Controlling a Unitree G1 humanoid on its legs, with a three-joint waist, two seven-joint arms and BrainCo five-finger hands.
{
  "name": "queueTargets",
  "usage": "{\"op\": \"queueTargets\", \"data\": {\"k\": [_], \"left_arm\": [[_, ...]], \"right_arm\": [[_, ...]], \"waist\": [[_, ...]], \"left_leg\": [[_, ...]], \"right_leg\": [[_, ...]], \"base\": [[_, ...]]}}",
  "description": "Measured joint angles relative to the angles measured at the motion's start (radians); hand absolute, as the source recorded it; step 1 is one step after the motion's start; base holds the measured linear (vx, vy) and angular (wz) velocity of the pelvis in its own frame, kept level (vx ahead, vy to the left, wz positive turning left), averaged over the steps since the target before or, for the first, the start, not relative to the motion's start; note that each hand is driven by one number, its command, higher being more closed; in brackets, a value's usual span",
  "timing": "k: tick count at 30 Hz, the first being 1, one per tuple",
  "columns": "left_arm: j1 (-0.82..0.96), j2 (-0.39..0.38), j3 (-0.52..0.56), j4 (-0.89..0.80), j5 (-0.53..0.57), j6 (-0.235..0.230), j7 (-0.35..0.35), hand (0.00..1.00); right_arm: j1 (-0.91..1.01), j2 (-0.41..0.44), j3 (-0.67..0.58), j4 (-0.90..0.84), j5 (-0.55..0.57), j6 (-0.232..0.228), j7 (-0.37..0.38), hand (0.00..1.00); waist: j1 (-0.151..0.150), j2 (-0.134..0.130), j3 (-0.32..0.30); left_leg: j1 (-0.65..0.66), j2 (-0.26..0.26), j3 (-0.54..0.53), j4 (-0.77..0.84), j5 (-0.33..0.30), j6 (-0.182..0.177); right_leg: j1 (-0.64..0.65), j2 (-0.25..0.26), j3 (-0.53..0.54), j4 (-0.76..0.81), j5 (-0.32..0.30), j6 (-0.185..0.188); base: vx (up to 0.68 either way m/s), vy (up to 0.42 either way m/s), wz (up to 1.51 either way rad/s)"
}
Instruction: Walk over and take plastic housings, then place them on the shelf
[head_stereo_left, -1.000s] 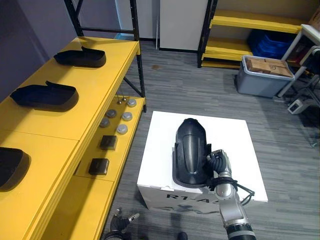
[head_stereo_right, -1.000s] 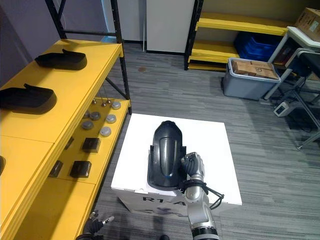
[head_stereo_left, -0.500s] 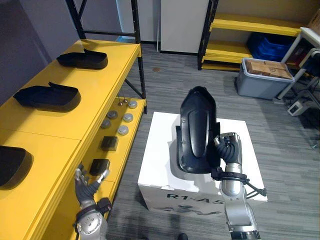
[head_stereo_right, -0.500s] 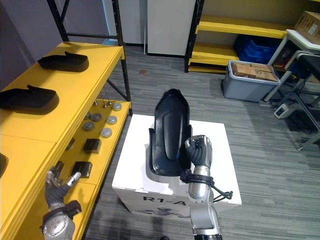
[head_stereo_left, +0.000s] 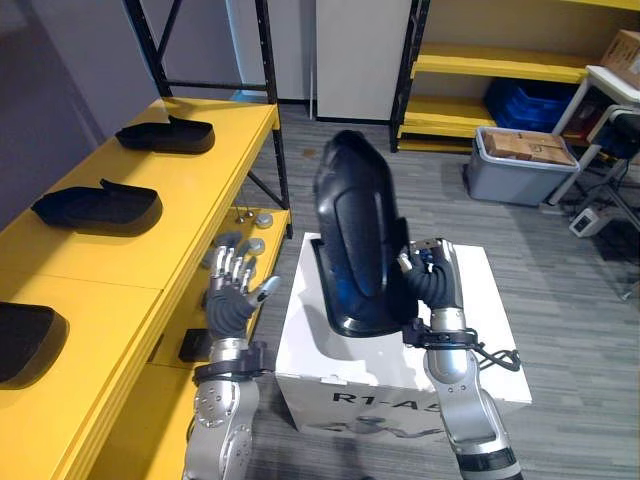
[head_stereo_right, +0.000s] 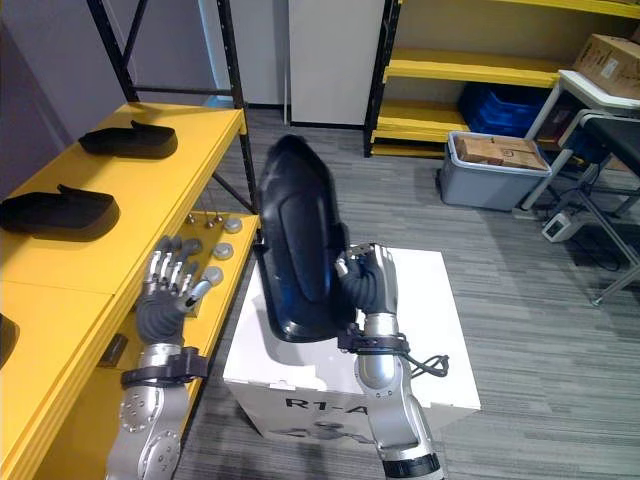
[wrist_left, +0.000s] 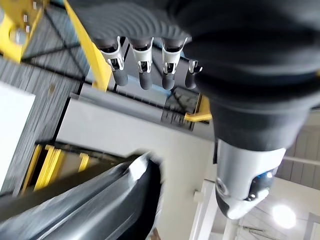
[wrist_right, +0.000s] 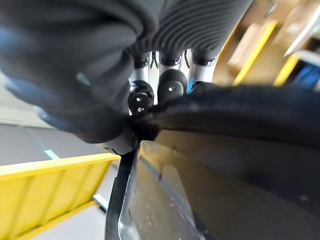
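A long black plastic housing (head_stereo_left: 355, 235) stands nearly upright above the white box (head_stereo_left: 470, 345), its broad face turned toward me. My right hand (head_stereo_left: 432, 290) is shut on its lower right rim (wrist_right: 210, 102). My left hand (head_stereo_left: 232, 295) is raised just left of the housing with straight spread fingers (wrist_left: 142, 70), apart from it and holding nothing. The housing's edge (wrist_left: 100, 200) also shows in the left wrist view. Three more black housings lie on the yellow shelf (head_stereo_left: 200, 190): one far (head_stereo_left: 165, 134), one in the middle (head_stereo_left: 98, 207), one near (head_stereo_left: 25, 340).
A lower yellow shelf level holds several grey discs (head_stereo_left: 258, 218) and a dark block (head_stereo_left: 193, 345). Black shelf uprights (head_stereo_left: 272, 100) rise at the shelf's far end. A grey bin (head_stereo_left: 520, 160) with a cardboard lid, blue crates (head_stereo_left: 520, 100) and more yellow racks stand at the back right.
My right hand has lifted the housing off the white box and tilted it upright, toward the left. My left hand has risen from low at the shelf's edge to beside the housing.
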Motion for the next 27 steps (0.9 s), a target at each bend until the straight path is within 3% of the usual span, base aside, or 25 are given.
{"op": "queueTargets", "data": {"k": [7, 14, 15, 25, 26, 27], "left_arm": [[-0.051, 0.013, -0.056, 0.091, -0.048, 0.022, 0.002, 0.0], [-0.105, 0.025, -0.095, 0.14, -0.109, 0.034, 0.02, 0.0], [-0.112, 0.026, -0.096, 0.144, -0.12, 0.035, 0.021, 1.0], [-0.152, 0.064, -0.114, 0.183, -0.244, 0.034, 0.085, 1.0], [-0.155, 0.07, -0.116, 0.183, -0.244, 0.034, 0.086, 1.0], [-0.155, 0.078, -0.115, 0.183, -0.245, 0.035, 0.087, 1.0]], "right_arm": [[-0.033, -0.002, 0.075, 0.0, 0.0, -0.008, 0.002, 1.0], [-0.033, -0.011, 0.136, 0.0, 0.0, -0.009, 0.004, 1.0], [-0.034, -0.016, 0.14, 0.0, 0.0, -0.009, 0.004, 1.0], [-0.033, -0.088, 0.213, 0.0, 0.0, -0.02, -0.006, 1.0], [-0.034, -0.088, 0.212, -0.002, 0.0, -0.03, -0.006, 0.0], [-0.033, -0.098, 0.224, -0.013, 0.0, -0.053, -0.007, 0.0]], "waist": [[0.0, 0.001, -0.004], [-0.023, 0.001, -0.017], [-0.023, 0.001, -0.017], [-0.04, 0.0, -0.04], [-0.043, 0.001, -0.041], [-0.047, 0.001, -0.045]], "left_leg": [[-0.002, 0.0, 0.022, 0.001, 0.0, 0.0], [-0.004, 0.0, 0.025, 0.001, 0.0, 0.0], [-0.005, 0.0, 0.025, 0.001, 0.0, 0.0], [-0.021, -0.001, 0.024, 0.011, 0.0, 0.0], [-0.021, -0.001, 0.024, 0.012, 0.0, 0.0], [-0.021, -0.001, 0.025, 0.014, 0.0, 0.0]], "right_leg": [[-0.012, 0.001, 0.021, -0.005, 0.012, -0.002], [-0.016, 0.001, 0.024, -0.004, 0.013, -0.002], [-0.016, 0.001, 0.025, -0.004, 0.013, -0.002], [-0.027, -0.001, 0.024, 0.0, 0.018, -0.001], [-0.027, -0.001, 0.024, 0.0, 0.019, -0.001], [-0.026, -0.001, 0.025, 0.0, 0.021, -0.002]], "base": [[-0.03, 0.031, -0.1], [0.0, 0.005, 0.0], [-0.01, 0.033, -0.02], [0.0, 0.003, 0.0], [-0.03, 0.031, -0.02], [-0.04, 0.03, -0.02]]}}
